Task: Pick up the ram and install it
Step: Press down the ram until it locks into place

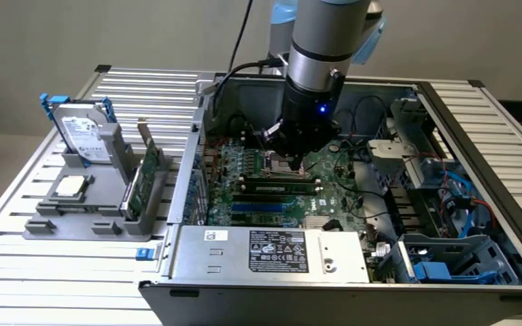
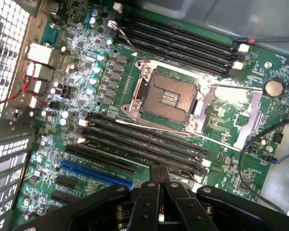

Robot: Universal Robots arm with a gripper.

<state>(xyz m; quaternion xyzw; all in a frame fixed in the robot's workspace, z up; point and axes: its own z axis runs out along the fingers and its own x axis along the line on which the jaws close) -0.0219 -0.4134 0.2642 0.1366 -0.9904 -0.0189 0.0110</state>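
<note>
My gripper [image 2: 159,174] is shut, its two black fingers pressed together with nothing between them. It hangs low inside the open computer case [image 1: 193,170], just over the motherboard [image 2: 231,125]. In the exterior view my gripper [image 1: 293,161] is above the CPU socket [image 2: 168,98]. Just in front of it a narrow green strip with dark chips, seemingly the ram [image 1: 284,181], sits upright among the long black slots [image 1: 274,192]. In the wrist view the fingertips stand over the end of the nearest black slots [image 2: 139,144], where I cannot tell the ram from the slots.
A grey stand [image 1: 89,217] at the exterior view's left holds a hard drive [image 1: 84,136] and a wider green expansion card [image 1: 143,180]. A power supply [image 1: 270,251], drive cages [image 1: 451,261] and cables [image 1: 465,197] crowd the case. A blue slot [image 2: 96,174] lies beside the fingers.
</note>
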